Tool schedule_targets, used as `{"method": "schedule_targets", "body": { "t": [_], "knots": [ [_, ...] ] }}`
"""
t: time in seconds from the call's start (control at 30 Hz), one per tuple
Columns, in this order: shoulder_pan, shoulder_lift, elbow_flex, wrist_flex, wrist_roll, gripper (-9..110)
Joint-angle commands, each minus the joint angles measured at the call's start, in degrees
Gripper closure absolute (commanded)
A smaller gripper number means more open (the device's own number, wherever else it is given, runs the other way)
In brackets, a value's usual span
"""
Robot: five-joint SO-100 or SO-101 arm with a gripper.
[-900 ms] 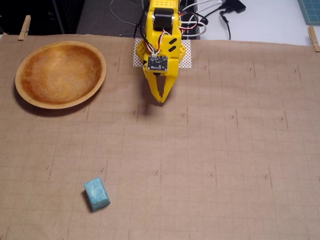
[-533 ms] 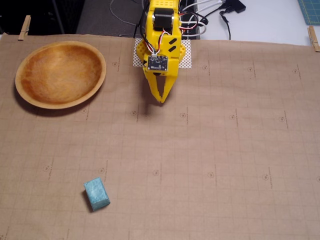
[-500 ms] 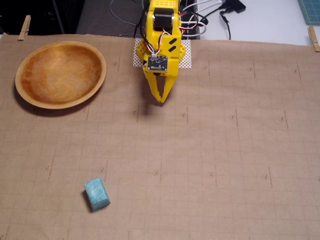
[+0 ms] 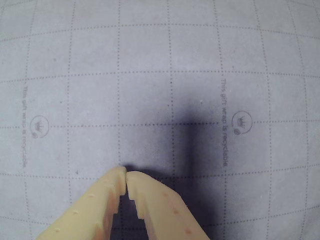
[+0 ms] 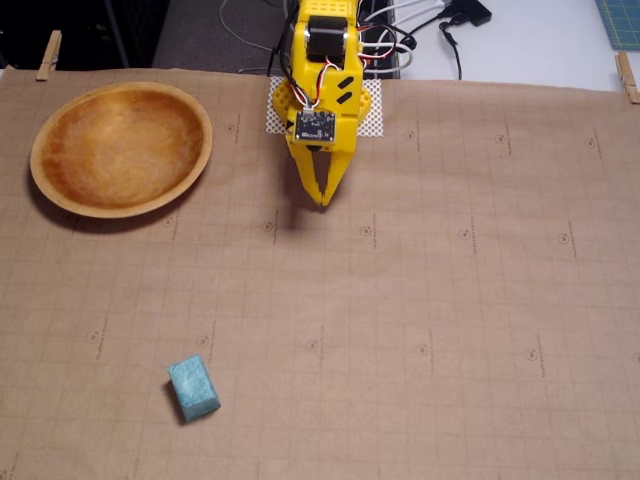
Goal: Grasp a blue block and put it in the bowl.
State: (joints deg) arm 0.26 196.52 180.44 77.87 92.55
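In the fixed view, the counter (image 5: 450, 330) lies open between the gripper (image 5: 323, 203) and the blue block (image 5: 193, 388). The bowl (image 5: 121, 148) occupies the upper left; nothing stands across either route.

Surface (image 5: 450, 300): brown gridded wrapping paper, clothespin-clipped (image 5: 48, 54) at upper corners. Bowl (image 5: 60, 196) upper left of fixed view. Blue block (image 5: 193, 388) lower left, well apart.
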Motion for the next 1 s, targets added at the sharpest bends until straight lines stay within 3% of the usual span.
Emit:
{"method": "schedule_targets", "body": {
  "t": [0.0,0.97],
  "knots": [
    [-0.35,0.18,-1.23,0.0,-0.53,104],
    [-4.04,0.53,-26.19,-0.7,-0.53,104]
  ]
}}
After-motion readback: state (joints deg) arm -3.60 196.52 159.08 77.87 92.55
